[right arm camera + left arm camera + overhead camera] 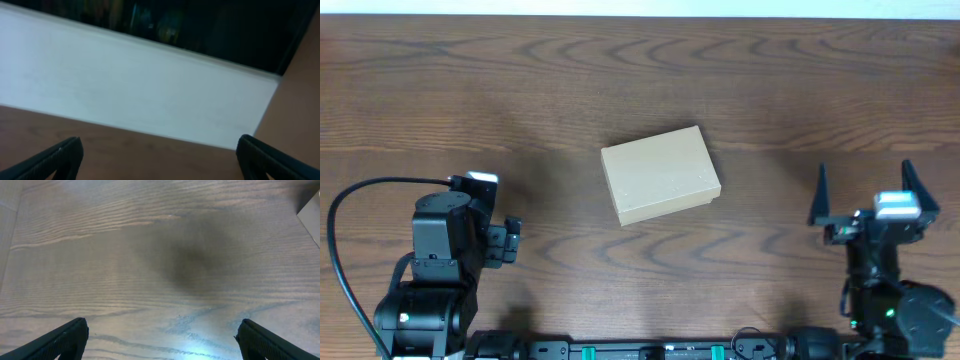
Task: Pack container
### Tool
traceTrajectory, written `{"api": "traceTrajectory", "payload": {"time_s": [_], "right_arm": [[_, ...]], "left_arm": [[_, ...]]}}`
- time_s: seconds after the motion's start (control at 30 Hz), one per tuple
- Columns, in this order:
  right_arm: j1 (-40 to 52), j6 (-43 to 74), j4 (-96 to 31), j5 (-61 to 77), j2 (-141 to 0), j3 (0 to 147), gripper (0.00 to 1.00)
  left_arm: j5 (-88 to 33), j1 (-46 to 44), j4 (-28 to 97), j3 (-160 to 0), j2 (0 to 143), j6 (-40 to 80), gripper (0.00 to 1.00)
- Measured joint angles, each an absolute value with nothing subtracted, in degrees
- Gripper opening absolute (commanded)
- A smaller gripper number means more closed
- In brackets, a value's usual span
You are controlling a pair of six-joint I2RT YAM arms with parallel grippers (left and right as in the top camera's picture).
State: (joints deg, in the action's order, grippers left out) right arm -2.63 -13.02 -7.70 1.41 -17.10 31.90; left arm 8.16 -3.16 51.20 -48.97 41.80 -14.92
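Note:
The container [660,175], a plain tan cardboard box with its lid shut, lies a little askew at the middle of the wooden table [620,70]. One pale corner of the container [313,215] shows at the upper right of the left wrist view. My left gripper [510,242] stands open at the front left, well left of the box, and its fingers [161,335] have only bare wood between them. At the front right my right gripper [865,190] is open and points toward the far edge. Its fingers [160,150] hold nothing.
Both arm bases stand along the table's front edge, with a black cable [350,215] looping round the left one. The right wrist view shows the table's far edge with a white surface [140,90] and darkness behind it.

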Motion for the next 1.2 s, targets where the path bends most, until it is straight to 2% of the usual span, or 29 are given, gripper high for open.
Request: {"api": "traceTrajectory", "payload": {"time_s": [0.3, 0.7, 0.93, 1.2], "right_arm": [[-1.02, -10.44, -2.7, -0.08, -7.75, 15.7, 0.99], [-1.02, -7.42, -5.37, -0.32, -4.54, 7.62, 0.99], [-1.02, -5.06, -2.44, -0.47, -1.56, 1.28, 0.99], [-0.99, -4.36, -4.19, -0.47, -1.21, 0.54, 0.99]], "left_arm": [[8.16, -3.16, 51.22, -48.97, 41.8, -14.92, 0.95], [8.16, -3.16, 51.22, -48.97, 41.8, -14.92, 0.95], [8.16, -3.16, 51.22, -48.97, 41.8, -14.92, 0.95], [8.16, -3.16, 51.22, -48.97, 41.8, -14.92, 0.95]]}}
